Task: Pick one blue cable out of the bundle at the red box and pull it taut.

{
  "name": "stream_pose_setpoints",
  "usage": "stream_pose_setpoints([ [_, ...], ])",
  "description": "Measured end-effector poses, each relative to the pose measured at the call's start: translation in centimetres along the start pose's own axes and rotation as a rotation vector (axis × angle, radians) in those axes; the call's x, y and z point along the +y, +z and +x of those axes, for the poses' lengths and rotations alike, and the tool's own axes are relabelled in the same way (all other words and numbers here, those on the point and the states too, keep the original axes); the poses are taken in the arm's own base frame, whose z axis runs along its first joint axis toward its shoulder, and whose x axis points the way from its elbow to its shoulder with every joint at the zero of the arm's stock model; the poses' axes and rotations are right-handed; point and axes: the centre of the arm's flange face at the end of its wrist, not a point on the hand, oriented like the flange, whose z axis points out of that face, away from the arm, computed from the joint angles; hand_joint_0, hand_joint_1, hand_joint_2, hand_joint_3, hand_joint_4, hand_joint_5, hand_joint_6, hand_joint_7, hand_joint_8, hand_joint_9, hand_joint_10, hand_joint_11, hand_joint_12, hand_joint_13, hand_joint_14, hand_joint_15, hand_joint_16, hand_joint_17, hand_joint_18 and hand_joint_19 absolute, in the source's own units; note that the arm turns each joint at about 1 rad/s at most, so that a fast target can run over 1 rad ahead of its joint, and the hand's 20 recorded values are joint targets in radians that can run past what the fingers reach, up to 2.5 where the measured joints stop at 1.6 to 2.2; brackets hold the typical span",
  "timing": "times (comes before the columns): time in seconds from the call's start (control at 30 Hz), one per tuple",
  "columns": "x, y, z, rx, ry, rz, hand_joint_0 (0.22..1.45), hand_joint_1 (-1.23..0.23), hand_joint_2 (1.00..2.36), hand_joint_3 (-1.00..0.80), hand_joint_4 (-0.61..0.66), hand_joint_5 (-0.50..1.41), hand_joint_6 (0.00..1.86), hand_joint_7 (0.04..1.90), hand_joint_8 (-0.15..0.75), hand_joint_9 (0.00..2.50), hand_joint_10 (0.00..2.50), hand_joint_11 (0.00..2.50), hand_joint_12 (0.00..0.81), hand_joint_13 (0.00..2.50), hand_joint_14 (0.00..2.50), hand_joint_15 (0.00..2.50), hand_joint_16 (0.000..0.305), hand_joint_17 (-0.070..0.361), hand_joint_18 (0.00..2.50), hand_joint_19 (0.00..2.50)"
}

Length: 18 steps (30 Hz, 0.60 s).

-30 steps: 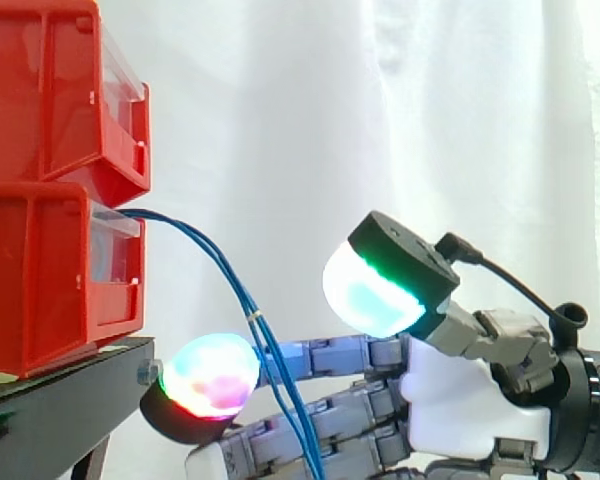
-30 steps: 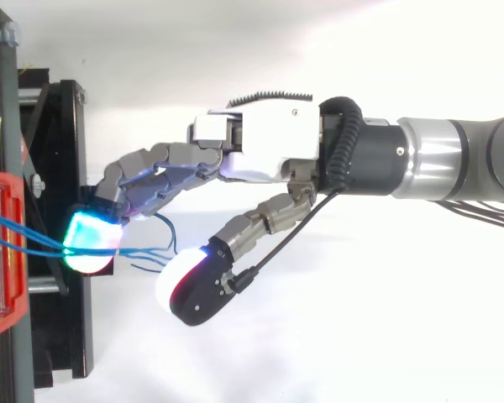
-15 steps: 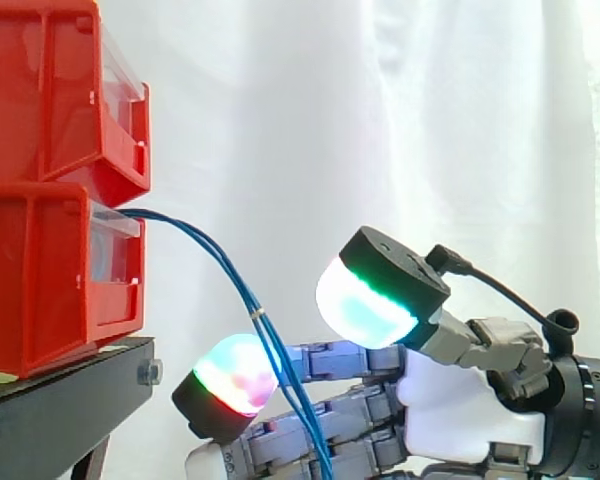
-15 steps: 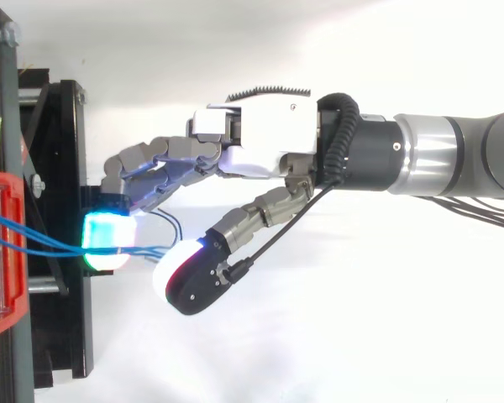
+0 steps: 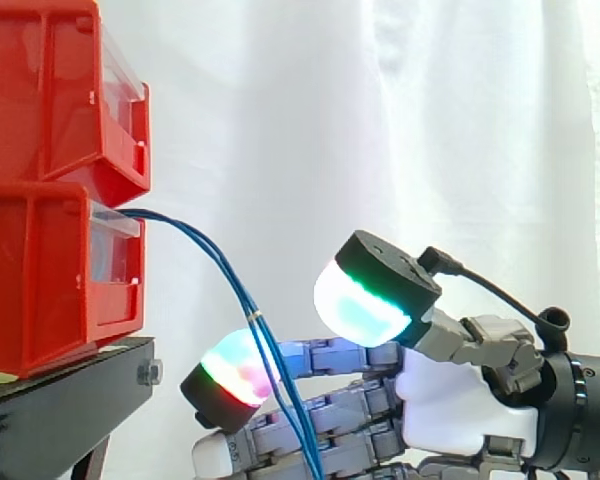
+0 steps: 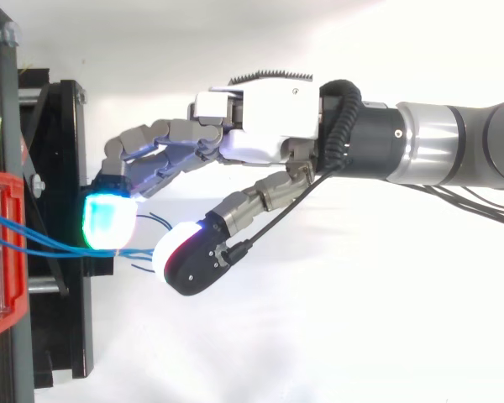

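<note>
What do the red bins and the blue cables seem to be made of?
Red bins: probably moulded plastic, glossy, judging by soft highlights and ribbed walls. Blue cables: likely plastic-sheathed wire, smooth; they bend in even curves.

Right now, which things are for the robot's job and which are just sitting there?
For the job:
blue cables
lower red box
hand

Just there:
upper red box
black stand
white curtain
</note>
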Motion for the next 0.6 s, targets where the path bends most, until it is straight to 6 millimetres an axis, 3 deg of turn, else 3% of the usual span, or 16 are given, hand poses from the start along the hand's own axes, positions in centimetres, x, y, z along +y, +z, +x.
stream_pose_setpoints([
  [0.6, 0.18, 0.30, 0.58, 0.003, -0.029, -0.019, 0.57, -0.74, 1.00, -0.48, 0.34, -0.12, 0.50, 1.12, 0.380, 0.57, 0.01, 0.34, 0.409, 0.41, 0.01, 0.20, 0.057, 0.129, 0.40, 0.35],
])
